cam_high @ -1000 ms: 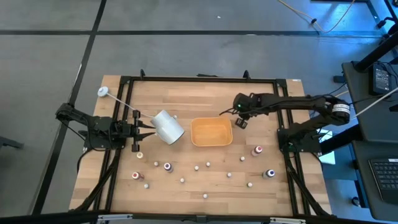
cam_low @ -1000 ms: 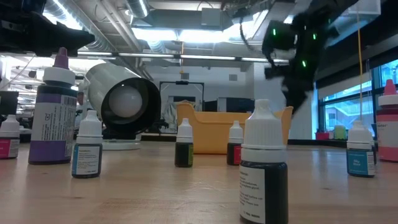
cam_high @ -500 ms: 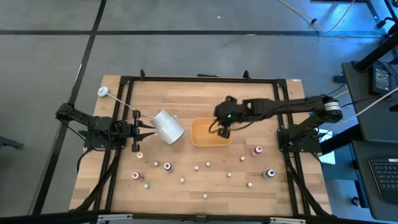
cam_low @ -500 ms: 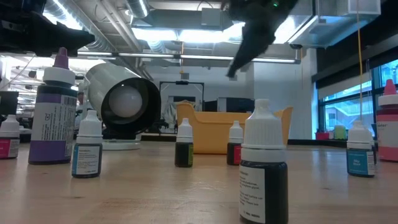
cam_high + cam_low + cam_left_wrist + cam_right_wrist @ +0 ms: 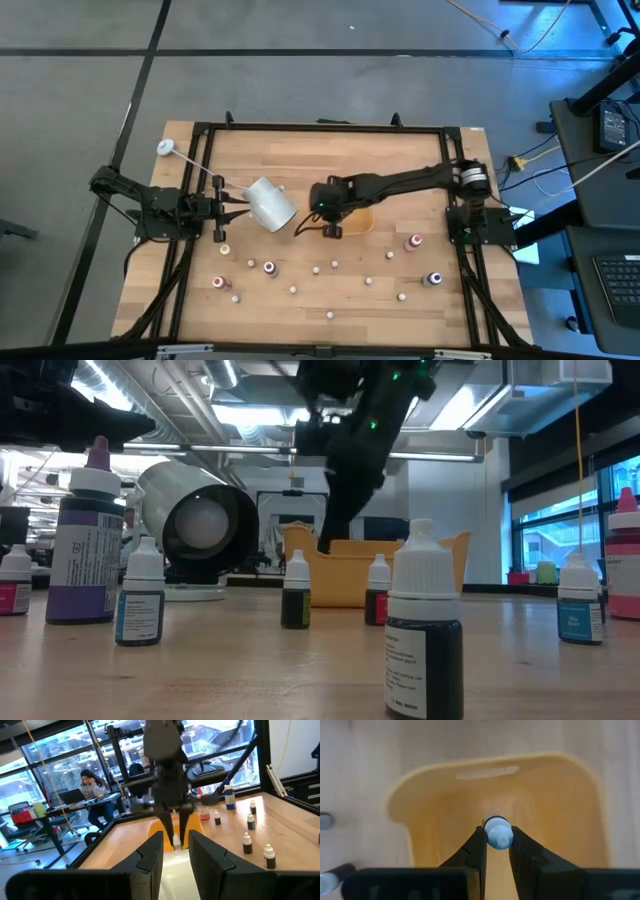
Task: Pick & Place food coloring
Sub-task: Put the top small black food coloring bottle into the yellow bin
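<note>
The orange tray (image 5: 358,216) sits mid-table. My right gripper (image 5: 325,222) (image 5: 497,839) hangs over its left part, shut on one tiny food coloring bottle (image 5: 498,832) with a whitish-blue cap. Several more bottles (image 5: 270,267) (image 5: 424,625) stand upright on the near half of the table. A white lamp's head is held up left of the tray, mouth toward the near edge. My left gripper (image 5: 236,207) (image 5: 175,840) is at the lamp head's left end, shut on it. My right gripper pinches the bottle at its cap (image 5: 498,825) between the two fingertips (image 5: 476,845), coming from above and pointing down. The bottle stays upright, cap toward the wrist, over the tray's inside (image 5: 445,835). My left gripper reaches level from the table's left, and the lamp's white surface (image 5: 172,865) shows between its fingers (image 5: 150,852). Which part of the lamp they have cannot be told.
Larger bottles stand at the near right (image 5: 413,242) (image 5: 433,279) and a purple one at the near left (image 5: 88,540). The white lamp's round base and stem are at the far left corner. A black frame (image 5: 320,127) rims the table. People sit at desks beyond it (image 5: 92,780).
My right gripper has carried the bottle toward the table's left, from beside the tray's right rim across the tray to over its left part. It has stayed shut on the bottle. The lamp and the other bottles have not moved.
</note>
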### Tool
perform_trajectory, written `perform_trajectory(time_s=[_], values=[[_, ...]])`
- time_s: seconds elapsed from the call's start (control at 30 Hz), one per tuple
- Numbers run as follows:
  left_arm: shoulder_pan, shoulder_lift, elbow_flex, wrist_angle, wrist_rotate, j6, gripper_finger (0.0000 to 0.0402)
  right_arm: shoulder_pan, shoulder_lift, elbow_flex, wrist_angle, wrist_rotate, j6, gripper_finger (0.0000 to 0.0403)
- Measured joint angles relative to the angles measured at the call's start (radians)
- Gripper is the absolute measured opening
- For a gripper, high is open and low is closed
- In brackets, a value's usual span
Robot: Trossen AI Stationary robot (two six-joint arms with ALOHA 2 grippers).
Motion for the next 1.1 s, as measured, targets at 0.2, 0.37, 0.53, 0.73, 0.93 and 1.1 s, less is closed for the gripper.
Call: perform_trajectory(time_s=[0.2, 0.37, 0.53, 0.73, 0.93, 1.1], values=[[0.0, 0.0, 0.0, 0.0, -0.001, 0.0, 0.0088, -0.019, 0.048, 0.004, 0.008, 0.031, -0.001, 0.0068], [0.0, 0.0, 0.0, 0.0, -0.001, 0.0, 0.0088, -0.036, 0.06, 0.004, 0.012, 0.025, -0.001, 0.007], [0.0, 0.0, 0.0, 0.0, -0.001, 0.0, 0.0088, -0.037, 0.06, -0.026, 0.074, 0.008, -0.001, 0.0071], [0.0, 0.0, 0.0, 0.0, -0.002, 0.0, 0.0088, -0.037, 0.061, -0.054, 0.098, 0.007, -0.001, 0.0071], [0.0, 0.0, 0.0, 0.0, -0.002, 0.0, 0.0088, -0.036, 0.06, -0.053, 0.105, 0.007, -0.027, 0.0081], [0.0, 0.0, 0.0, 0.0, -0.002, 0.0, 0.0088, -0.036, 0.06, -0.053, 0.104, 0.007, -0.027, 0.0103]])
